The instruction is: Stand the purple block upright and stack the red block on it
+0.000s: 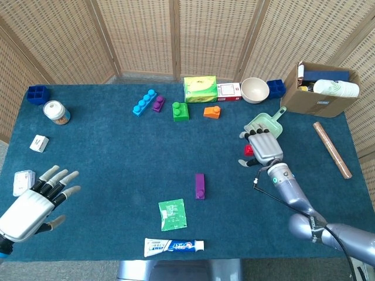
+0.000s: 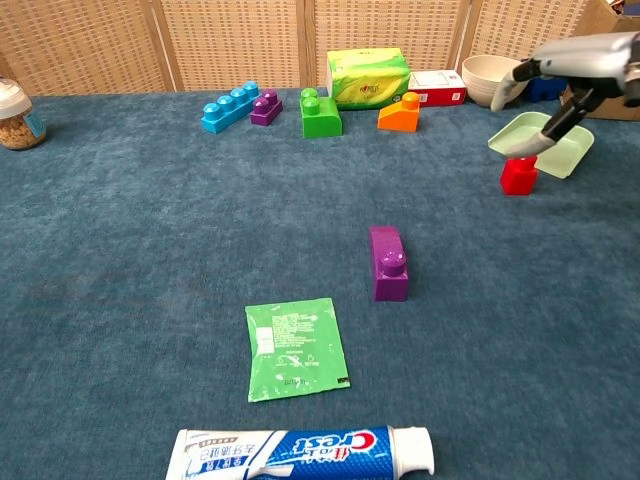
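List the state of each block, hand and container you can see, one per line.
purple block: lying on its side, untouched
red block: upright on the cloth, not gripped
right hand: fingers apart, above the red block
left hand: fingers spread, holding nothing
bowl: upright
jar: upright, lidded
cardboard box: open

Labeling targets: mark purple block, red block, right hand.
purple block [image 2: 388, 263], chest view, top face near the stud.
red block [image 2: 518, 175], chest view, front face.
right hand [image 1: 263, 147], head view, back of the hand.
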